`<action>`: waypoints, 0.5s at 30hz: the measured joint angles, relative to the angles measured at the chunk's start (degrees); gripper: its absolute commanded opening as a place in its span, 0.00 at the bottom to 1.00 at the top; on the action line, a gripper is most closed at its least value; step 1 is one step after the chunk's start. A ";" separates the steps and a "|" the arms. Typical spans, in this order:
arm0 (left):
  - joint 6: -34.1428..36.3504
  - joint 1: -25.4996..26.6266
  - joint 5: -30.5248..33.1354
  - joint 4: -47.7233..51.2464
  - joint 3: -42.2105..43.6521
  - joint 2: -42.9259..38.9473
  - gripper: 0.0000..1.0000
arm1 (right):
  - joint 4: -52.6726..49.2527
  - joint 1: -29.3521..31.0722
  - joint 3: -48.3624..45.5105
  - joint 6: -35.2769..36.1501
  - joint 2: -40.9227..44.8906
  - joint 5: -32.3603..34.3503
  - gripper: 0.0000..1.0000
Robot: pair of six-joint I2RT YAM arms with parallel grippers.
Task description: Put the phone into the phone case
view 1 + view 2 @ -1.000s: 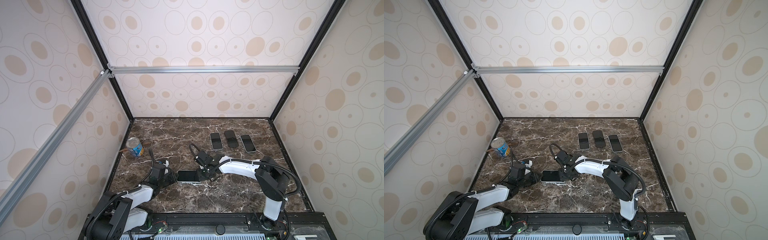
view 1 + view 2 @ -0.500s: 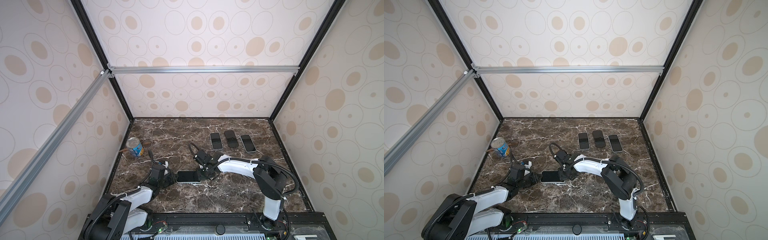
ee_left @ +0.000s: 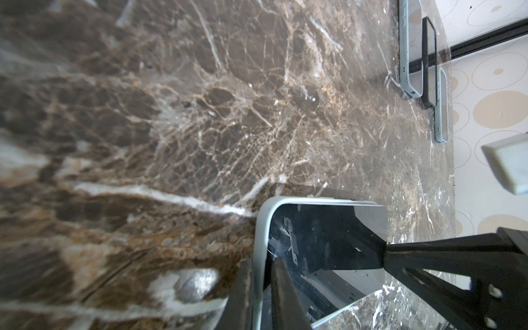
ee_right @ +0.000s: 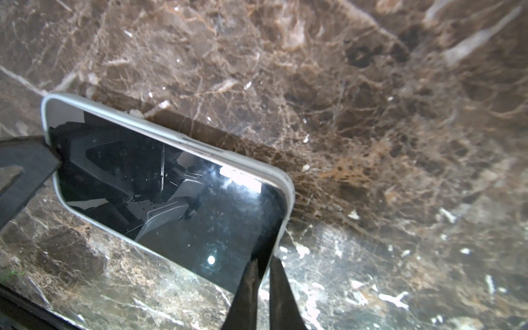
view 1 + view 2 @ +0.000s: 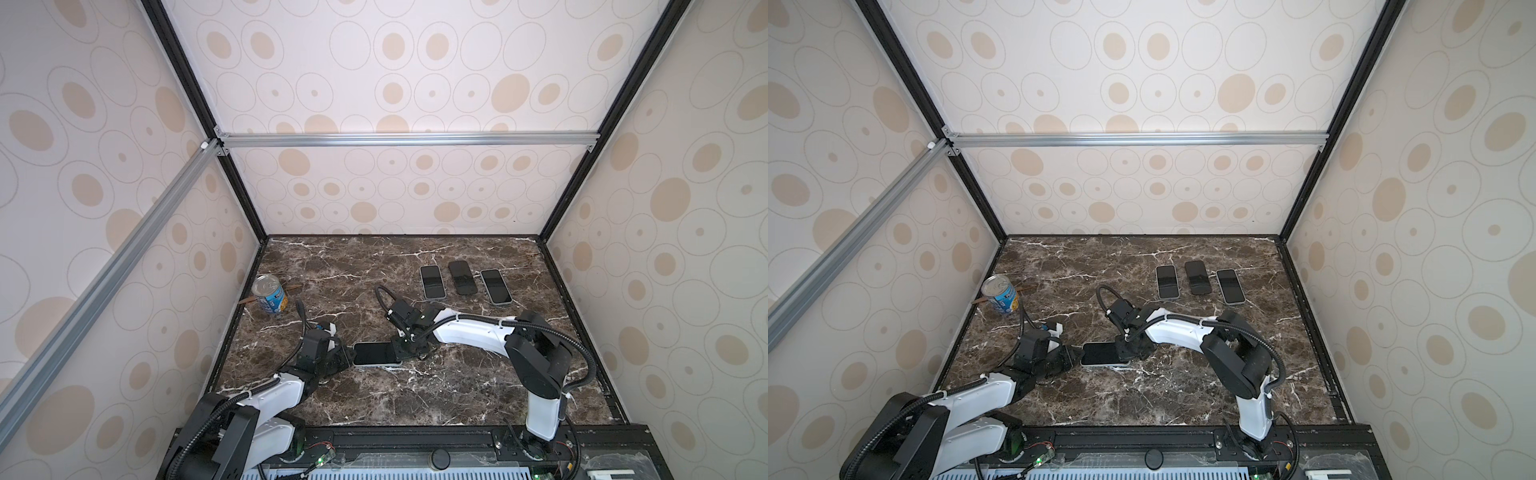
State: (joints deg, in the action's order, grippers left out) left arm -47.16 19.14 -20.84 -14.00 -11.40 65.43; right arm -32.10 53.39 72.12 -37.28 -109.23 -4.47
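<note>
A dark-screened phone (image 5: 374, 353) (image 5: 1100, 352) lies flat on the marble table, set inside the pale rim of the phone case (image 3: 258, 243) (image 4: 200, 145). My left gripper (image 5: 351, 355) (image 5: 1077, 356) (image 3: 263, 265) is shut on the case rim at its left end. My right gripper (image 5: 397, 353) (image 5: 1123, 352) (image 4: 264, 263) is shut on the rim at the opposite end. The phone's screen (image 3: 328, 243) (image 4: 171, 194) reflects the arms. The underside of the case is hidden.
Three more phones (image 5: 432, 281) (image 5: 461, 277) (image 5: 495, 286) lie in a row at the back right. A tin can (image 5: 270, 293) stands at the left wall with a wooden stick (image 5: 249, 300) beside it. Patterned walls enclose the table.
The right gripper has stayed in place. Both grippers stay shut on the ends of the case, and the phone has not visibly moved.
</note>
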 measured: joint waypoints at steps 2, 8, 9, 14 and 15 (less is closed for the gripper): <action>-0.04 0.07 0.04 0.63 0.00 -1.05 0.16 | -0.22 0.48 -0.02 0.55 0.70 0.37 0.16; -0.68 0.26 0.22 2.21 0.00 -5.27 0.17 | -4.74 2.19 -0.13 1.68 1.90 1.40 0.18; -0.68 0.26 0.24 2.43 0.00 -5.73 0.17 | -5.51 2.29 -0.13 1.81 2.05 1.62 0.17; -0.68 0.28 0.39 2.95 0.00 -6.29 0.18 | -7.06 1.99 -0.15 2.29 2.43 2.10 0.14; -0.66 0.28 0.42 2.99 0.00 -6.16 0.18 | -7.06 1.88 -0.20 2.36 2.43 2.10 0.14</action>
State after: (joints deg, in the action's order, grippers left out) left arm -47.81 19.42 -20.43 -11.00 -11.40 59.27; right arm -39.16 55.27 71.92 -34.92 -106.80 -2.37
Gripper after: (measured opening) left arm 0.174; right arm 0.146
